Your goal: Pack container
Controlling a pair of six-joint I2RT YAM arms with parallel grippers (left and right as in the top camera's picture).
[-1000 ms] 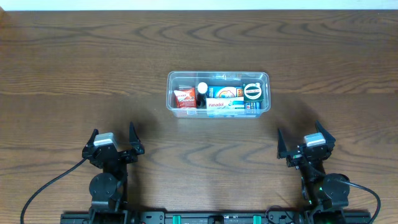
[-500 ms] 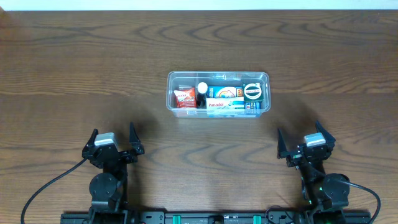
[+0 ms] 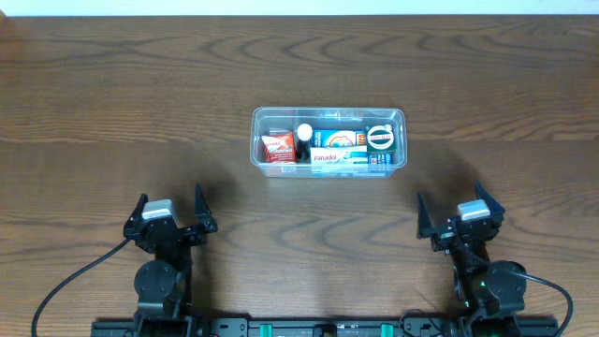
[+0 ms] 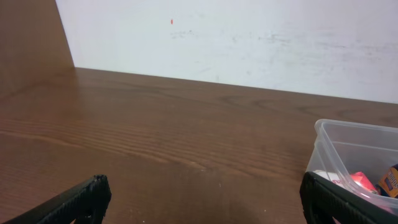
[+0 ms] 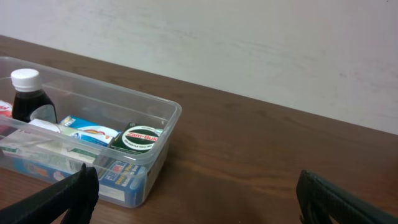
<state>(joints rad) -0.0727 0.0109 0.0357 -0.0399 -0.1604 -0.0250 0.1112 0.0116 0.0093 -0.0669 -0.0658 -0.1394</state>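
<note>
The clear plastic container (image 3: 401,116) stands at the table's middle. It holds a red packet (image 3: 276,147), a dark bottle with a white cap (image 3: 304,138), blue and white boxes (image 3: 339,157) and a green box with a round logo. It also shows in the left wrist view (image 4: 323,140) at the right edge and in the right wrist view (image 5: 169,118) at the left. My left gripper (image 3: 169,212) is open and empty near the front left. My right gripper (image 3: 456,212) is open and empty near the front right. Both are well short of the container.
The wooden table (image 3: 112,112) runs to a white wall (image 4: 249,37) behind. Black cables trail from both grippers to the front edge.
</note>
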